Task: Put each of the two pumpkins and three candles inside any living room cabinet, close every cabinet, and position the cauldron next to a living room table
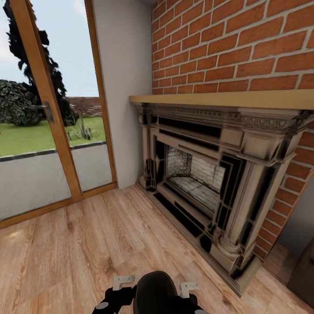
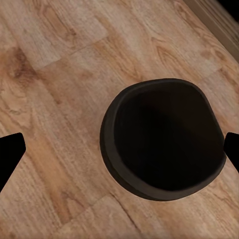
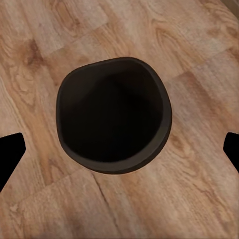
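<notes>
- A round black cauldron sits on the light wood plank floor, near a carved stone fireplace.
- Both grippers' jaws hang spread wide above it.

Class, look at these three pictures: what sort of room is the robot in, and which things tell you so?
Most likely a living room in a house. A carved fireplace stands against a red brick wall, a tall wood-framed glass door opens onto a garden, and the floor is wood plank.
</notes>
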Robot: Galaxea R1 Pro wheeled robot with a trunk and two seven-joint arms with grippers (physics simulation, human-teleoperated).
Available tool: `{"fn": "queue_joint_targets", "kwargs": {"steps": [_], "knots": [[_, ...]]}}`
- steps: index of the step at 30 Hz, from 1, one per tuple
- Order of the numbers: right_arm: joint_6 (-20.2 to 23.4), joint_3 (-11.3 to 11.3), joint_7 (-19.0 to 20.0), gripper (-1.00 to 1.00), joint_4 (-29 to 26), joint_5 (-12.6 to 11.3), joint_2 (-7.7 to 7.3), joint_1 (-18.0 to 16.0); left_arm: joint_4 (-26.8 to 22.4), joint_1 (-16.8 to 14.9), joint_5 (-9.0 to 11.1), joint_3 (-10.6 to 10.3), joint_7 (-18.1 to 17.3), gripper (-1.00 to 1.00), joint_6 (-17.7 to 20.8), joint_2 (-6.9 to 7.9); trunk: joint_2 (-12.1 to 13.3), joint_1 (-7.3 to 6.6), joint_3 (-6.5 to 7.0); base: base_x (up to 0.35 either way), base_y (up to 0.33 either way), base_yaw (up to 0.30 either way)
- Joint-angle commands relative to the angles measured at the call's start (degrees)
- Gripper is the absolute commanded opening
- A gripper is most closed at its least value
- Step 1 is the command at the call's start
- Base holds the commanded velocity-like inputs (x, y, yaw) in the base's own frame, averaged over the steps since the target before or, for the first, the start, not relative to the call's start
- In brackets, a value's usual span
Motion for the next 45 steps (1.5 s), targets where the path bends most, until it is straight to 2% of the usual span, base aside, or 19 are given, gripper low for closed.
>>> {"fn": "queue_joint_targets", "kwargs": {"steps": [1, 14, 28, 34, 39, 45], "knots": [[0.22, 0.28, -0.52, 1.0, -0.08, -0.6, -0.05, -0.04, -0.04, -0.02, 0.57, -0.39, 0.25, 1.0, 0.06, 0.05, -0.44, 0.22, -0.24, 0.0, 0.0, 0.0], [-1.34, 0.07, -0.67, 1.0, 1.66, -0.66, 0.03, -0.03, -0.04, -0.02, 0.65, -0.39, 0.23, 1.0, -0.03, 0.05, -5.66, 3.08, -2.58, 0.0, 0.0, 0.0], [-1.55, 0.05, -0.67, 1.0, 2.43, -0.7, 0.04, -0.02, 0.04, -0.02, 0.54, -0.39, 0.16, 1.0, -0.28, -0.04, -5.66, 3.08, -2.58, 0.0, 0.0, 0.0], [-4.26, 0.02, -0.74, 1.0, 2.69, -0.7, 0.04, -0.05, -0.03, -0.02, 0.34, -0.44, 0.26, 1.0, -0.27, 0.04, -5.66, 3.08, -2.58, 0.0, 0.0, 0.0], [-4.69, -0.03, -0.75, 1.0, 2.72, -0.7, 0.02, -0.05, -0.47, -0.02, 0.31, -0.43, 0.23, 1.0, -0.18, 0.08, -5.66, 3.08, -2.58, 0.0, 0.0, 0.0], [-4.84, -0.04, -0.76, 1.0, 2.73, -0.7, -0.04, -0.07, -0.59, -0.02, 0.31, -0.47, 0.33, 1.0, -0.05, 0.05, -8.07, 4.39, -3.65, 0.0, 0.0, 0.0]]}}
